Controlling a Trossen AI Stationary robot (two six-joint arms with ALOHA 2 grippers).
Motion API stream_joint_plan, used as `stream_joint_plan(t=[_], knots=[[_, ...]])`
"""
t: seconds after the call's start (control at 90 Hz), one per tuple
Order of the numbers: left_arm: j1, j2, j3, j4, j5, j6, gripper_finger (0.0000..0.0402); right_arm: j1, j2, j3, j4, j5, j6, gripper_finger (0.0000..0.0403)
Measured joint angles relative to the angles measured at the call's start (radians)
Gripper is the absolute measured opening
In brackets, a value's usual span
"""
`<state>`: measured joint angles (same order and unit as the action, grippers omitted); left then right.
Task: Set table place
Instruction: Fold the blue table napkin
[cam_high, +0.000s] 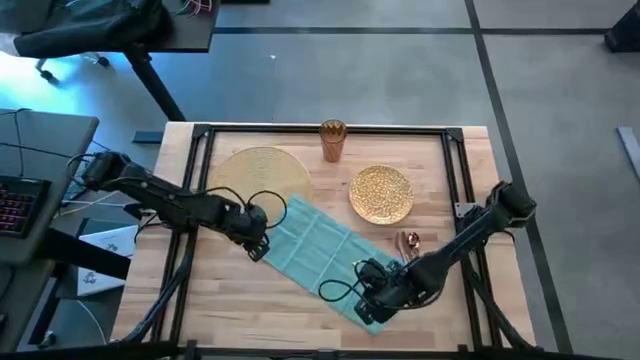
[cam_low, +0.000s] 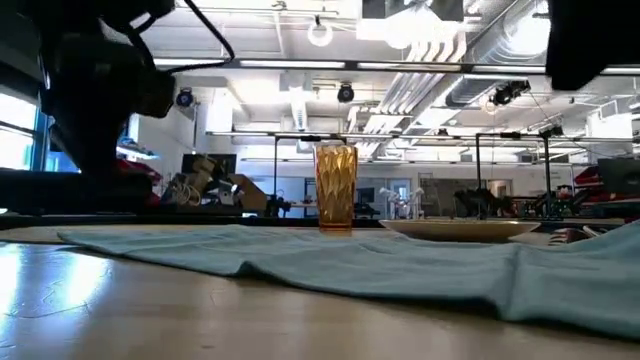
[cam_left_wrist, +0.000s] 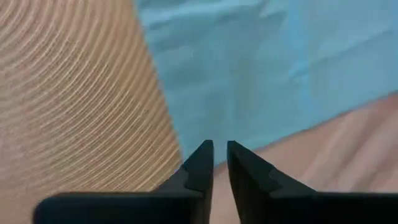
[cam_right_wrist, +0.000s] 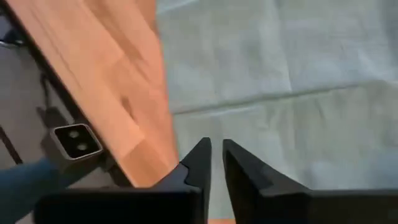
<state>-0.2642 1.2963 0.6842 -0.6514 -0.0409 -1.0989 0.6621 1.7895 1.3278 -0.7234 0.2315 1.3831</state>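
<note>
I see the table (cam_high: 240, 300) carrying the place pieces: the teal napkin (cam_high: 320, 245) spread diagonally across the middle, its far corner overlapping the round placemat (cam_high: 255, 170). The gold plate (cam_high: 381, 193) lies empty beside it, and the amber cup (cam_high: 333, 140) stands upright at the far edge; I cannot see into it. Copper cutlery (cam_high: 408, 243) is half hidden behind my right arm. My left gripper (cam_high: 257, 247) and right gripper (cam_high: 372, 307) sit on opposite napkin ends, fingers nearly closed; I can't tell whether they pinch cloth.

Dark jointed arms, looped black cables
</note>
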Motion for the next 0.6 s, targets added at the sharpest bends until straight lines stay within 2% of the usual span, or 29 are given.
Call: stream_joint_plan(t=[0.2, 0.344, 0.478, 0.6], knots=[[0.003, 0.119, 0.000, 0.012, 0.114, -0.109, 0.0138, 0.027, 0.000, -0.002, -0.005, 0.008, 0.013, 0.0093], [-0.015, 0.197, 0.006, 0.031, 0.106, -0.137, 0.0156, 0.033, 0.000, -0.002, -0.006, 0.002, 0.015, 0.0108], [-0.035, 0.223, 0.022, 0.034, 0.086, -0.133, 0.0119, 0.034, 0.000, -0.002, -0.004, 0.004, 0.034, 0.0110], [-0.047, 0.216, 0.068, 0.016, 0.056, -0.075, 0.0036, 0.035, 0.000, -0.002, 0.001, -0.010, 0.046, 0.0110]])
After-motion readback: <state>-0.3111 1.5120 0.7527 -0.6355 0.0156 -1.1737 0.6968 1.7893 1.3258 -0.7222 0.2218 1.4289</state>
